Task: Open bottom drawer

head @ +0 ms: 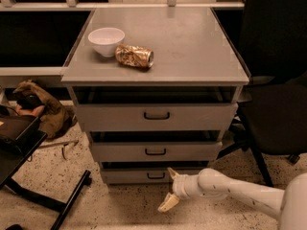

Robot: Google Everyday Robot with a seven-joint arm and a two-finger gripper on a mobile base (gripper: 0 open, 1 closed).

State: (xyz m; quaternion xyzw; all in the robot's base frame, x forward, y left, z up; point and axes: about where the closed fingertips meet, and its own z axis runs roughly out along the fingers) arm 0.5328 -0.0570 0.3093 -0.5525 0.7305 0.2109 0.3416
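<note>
The bottom drawer (129, 176) is the lowest of three grey drawers in a metal cabinet; its small dark loop handle (155, 176) sits at the centre of the front. The drawer front looks flush with the cabinet, shut. My gripper (169, 188) comes in low from the right on a white arm. Its two pale fingers are spread apart: one fingertip (172, 173) lies just right of the handle, against the drawer front, and the other (166, 204) hangs lower, over the floor. It holds nothing.
The middle drawer (156, 151) and the taller top drawer (156, 115) are above. A white bowl (106, 40) and a crushed can (135, 56) lie on the cabinet top. A black office chair (273, 114) stands at the right, a dark stand's leg (72, 200) at the left on speckled floor.
</note>
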